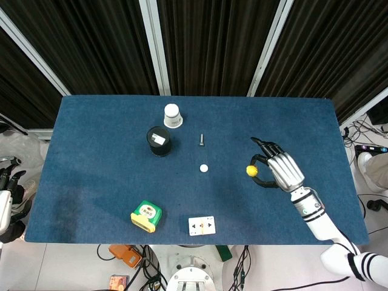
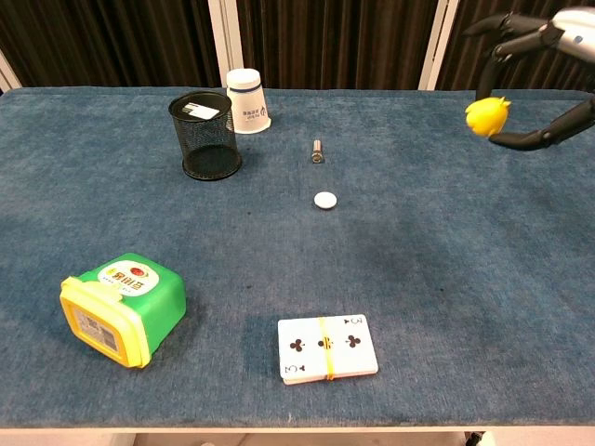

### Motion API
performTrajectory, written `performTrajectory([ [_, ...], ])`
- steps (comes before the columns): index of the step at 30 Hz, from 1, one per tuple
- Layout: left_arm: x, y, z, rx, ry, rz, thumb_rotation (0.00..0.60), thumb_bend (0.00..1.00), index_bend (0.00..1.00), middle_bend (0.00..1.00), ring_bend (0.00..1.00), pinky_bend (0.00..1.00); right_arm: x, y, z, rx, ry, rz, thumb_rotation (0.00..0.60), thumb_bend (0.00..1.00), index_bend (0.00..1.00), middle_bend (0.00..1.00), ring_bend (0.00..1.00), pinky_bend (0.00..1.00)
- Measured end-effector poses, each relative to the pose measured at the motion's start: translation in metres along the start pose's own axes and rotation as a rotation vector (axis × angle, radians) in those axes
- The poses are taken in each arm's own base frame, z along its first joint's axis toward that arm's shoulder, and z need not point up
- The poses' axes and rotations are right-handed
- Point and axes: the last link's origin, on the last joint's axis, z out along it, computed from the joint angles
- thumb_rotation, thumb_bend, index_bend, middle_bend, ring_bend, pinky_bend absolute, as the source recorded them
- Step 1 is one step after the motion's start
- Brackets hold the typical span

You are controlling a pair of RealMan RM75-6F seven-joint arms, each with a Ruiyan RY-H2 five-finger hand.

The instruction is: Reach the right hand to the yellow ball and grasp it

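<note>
The yellow ball is off the table, pinched between the thumb and fingers of my right hand. That hand is raised well above the blue table, over its right part, and reaches the top right corner of the chest view. At the far left edge of the head view, my left hand hangs beside the table with nothing visible in it; its fingers are too small to judge.
On the table stand a black mesh cup, a white paper cup, a small bolt, a white disc, a green and yellow box and a banded deck of cards.
</note>
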Motion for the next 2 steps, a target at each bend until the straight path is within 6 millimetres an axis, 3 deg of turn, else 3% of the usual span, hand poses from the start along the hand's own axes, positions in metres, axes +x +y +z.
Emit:
performTrajectory([
  [2, 0.0002, -0.0003, -0.0003, 0.002, 0.001, 0.000, 0.600, 0.29, 0.17, 0.05, 0.06, 0.17, 0.0057, 0.0007, -0.0007, 0.000, 0.004, -0.003, 0.600, 0.44, 0.58, 0.12, 0.21, 0.22],
])
